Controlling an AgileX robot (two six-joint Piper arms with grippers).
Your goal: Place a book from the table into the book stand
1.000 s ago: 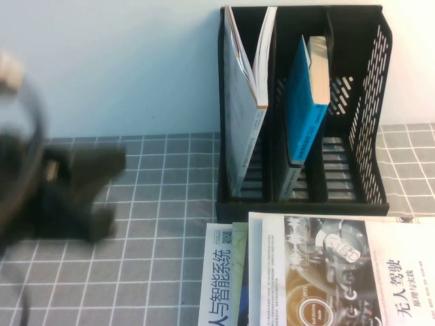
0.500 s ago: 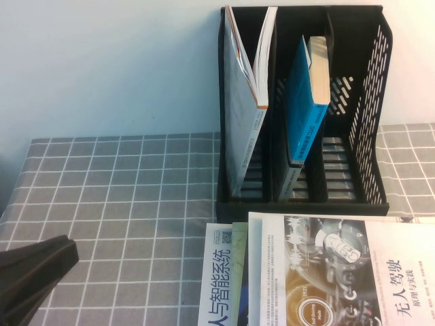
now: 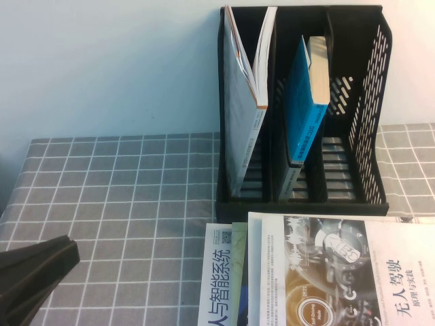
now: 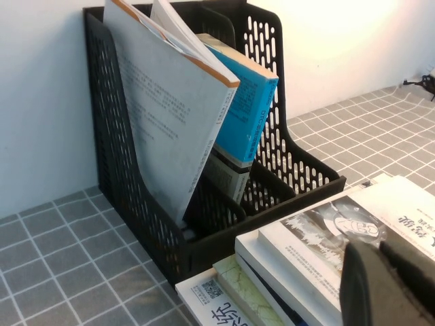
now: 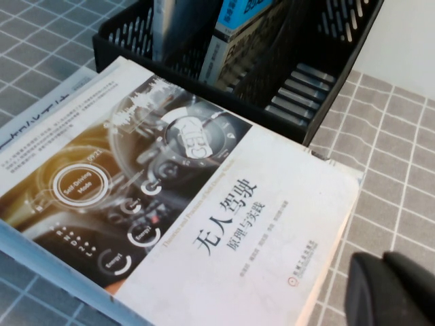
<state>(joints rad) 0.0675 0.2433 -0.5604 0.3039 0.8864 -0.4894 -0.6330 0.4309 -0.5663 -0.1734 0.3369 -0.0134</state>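
Observation:
The blue and grey book (image 3: pixel 302 102) stands leaning in the middle compartment of the black book stand (image 3: pixel 370 102) at the back of the table (image 3: pixel 136 190). It also shows in the left wrist view (image 4: pixel 248 115) and the right wrist view (image 5: pixel 228 47). My left gripper (image 3: pixel 61 255) is high over the front left of the table, far from the stand; in its own view its fingers (image 4: pixel 380 285) are shut and empty. My right gripper (image 5: pixel 391 288) is out of the high view; it is shut and empty beside the corner of the cream-covered book (image 5: pixel 204 204).
A thin white book with an orange edge (image 3: pixel 241 102) leans in the stand's left compartment; the right compartment holds nothing. A stack of books topped by the cream-covered one (image 3: pixel 340 272) lies flat in front of the stand. A pale wall is behind.
My left gripper moved from the left middle of the high view to the front left corner a second ago and has since stayed there. The books have not moved.

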